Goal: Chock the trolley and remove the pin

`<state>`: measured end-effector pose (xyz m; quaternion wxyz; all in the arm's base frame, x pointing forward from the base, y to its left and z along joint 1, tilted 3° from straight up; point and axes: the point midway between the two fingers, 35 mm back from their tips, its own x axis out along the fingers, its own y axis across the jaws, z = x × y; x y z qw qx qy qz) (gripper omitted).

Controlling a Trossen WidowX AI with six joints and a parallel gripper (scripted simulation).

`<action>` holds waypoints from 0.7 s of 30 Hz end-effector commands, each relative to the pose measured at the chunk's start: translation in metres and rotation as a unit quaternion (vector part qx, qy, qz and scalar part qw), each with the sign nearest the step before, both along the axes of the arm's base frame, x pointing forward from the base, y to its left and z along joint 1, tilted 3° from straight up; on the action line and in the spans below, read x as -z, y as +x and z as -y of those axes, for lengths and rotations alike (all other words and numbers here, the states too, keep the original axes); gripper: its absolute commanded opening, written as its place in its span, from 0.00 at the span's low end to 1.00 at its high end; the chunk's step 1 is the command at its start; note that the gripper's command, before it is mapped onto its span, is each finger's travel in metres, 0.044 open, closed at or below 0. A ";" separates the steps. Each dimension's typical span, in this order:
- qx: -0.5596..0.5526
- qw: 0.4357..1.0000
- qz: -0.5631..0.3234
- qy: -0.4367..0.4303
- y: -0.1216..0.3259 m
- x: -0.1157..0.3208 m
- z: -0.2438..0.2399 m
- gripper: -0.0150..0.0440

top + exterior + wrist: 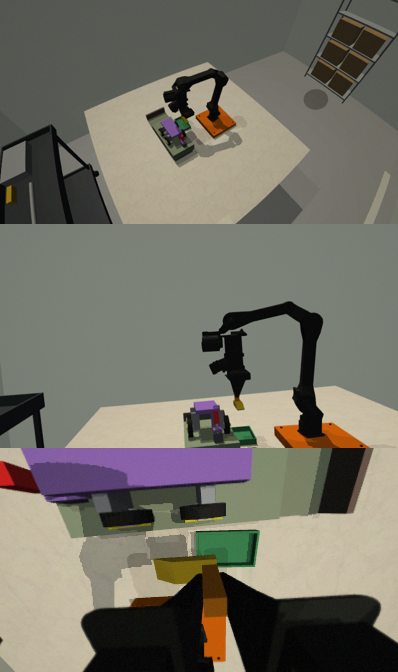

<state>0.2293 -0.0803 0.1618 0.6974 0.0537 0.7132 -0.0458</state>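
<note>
1. My claw (183,116) (236,396) (210,577) is closed on the orange handle (236,398) (214,590) of the chock, one finger to each side of it.
2. The chock's yellow body (184,119) (238,405) (182,569) hangs below my fingertips, in the air above the tabletop (211,177) (133,418) (45,613). I carry it on the side of the ramp nearest my own base, apart from every wheel.
3. The trolley (171,127) (205,406) (145,468), with its purple top, stands on the grey-green ramp (182,152) (206,438) (280,493).
4. I see two of its black wheels (127,518) (202,511) along the side that faces me, each with a bit of yellow on its outer face.
5. The red head of the stop pin (182,137) (215,417) (17,476) shows at one end of the trolley, upright at its purple bracket (183,142) (216,430). How deep the pin sits I can't tell, since its lower part is small and dim from here.
6. The green tray (188,128) (253,440) (226,565) lies on the tabletop just beside the ramp, between it and my orange base plate (204,126) (334,430). Neither pin nor chock rests in it.
7. From above, the chock overlaps the tray's edge, but the exterior view shows it held higher.
</note>
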 end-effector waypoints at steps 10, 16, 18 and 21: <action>-0.002 1.000 0.001 -0.006 0.004 0.004 0.051 0.25; -0.002 1.000 0.001 -0.007 0.006 0.006 0.072 0.25; -0.002 1.000 0.001 -0.007 0.007 0.006 0.080 0.25; -0.002 1.000 0.001 -0.007 0.007 0.006 0.090 0.25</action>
